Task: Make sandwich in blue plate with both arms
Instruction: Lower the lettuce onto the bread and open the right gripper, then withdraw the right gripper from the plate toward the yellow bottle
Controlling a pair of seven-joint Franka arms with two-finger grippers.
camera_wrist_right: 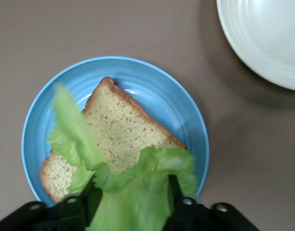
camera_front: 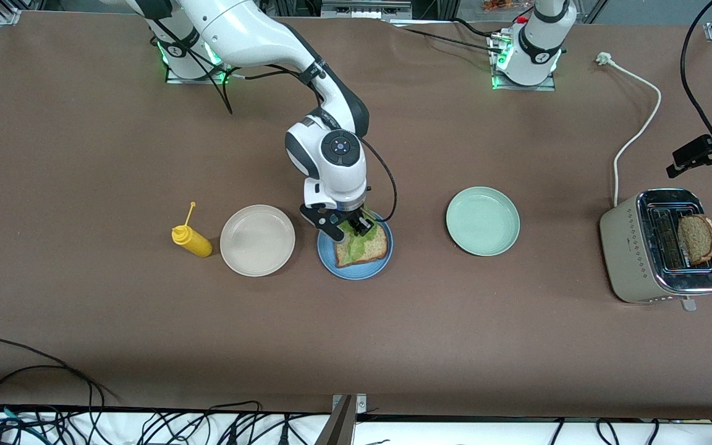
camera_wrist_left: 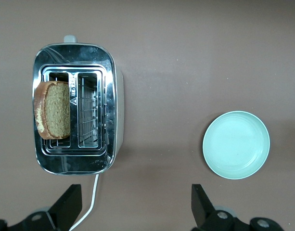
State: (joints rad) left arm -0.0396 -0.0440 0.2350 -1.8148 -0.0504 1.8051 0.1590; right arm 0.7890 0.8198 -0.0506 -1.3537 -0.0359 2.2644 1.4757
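The blue plate [camera_front: 356,272] lies mid-table with one brown bread slice [camera_front: 373,247] on it. A ruffled green lettuce leaf [camera_front: 353,244] drapes over that slice. My right gripper [camera_front: 351,227] is just above the plate's edge nearest the robots, its fingers apart with the lettuce stem between them. In the right wrist view the plate [camera_wrist_right: 137,72], bread [camera_wrist_right: 123,134] and lettuce [camera_wrist_right: 70,130] show under the right gripper [camera_wrist_right: 133,190]. A second bread slice [camera_front: 696,238] stands in the toaster [camera_front: 634,247]. My left gripper [camera_front: 699,165] is open and empty above the table beside the toaster.
A pale green plate [camera_front: 483,220] lies between the blue plate and the toaster. A beige plate [camera_front: 257,240] and a yellow mustard bottle [camera_front: 192,240] lie toward the right arm's end. The toaster's white cable [camera_front: 640,117] runs toward the robots. The left wrist view shows the toaster [camera_wrist_left: 109,96] and the green plate [camera_wrist_left: 236,144].
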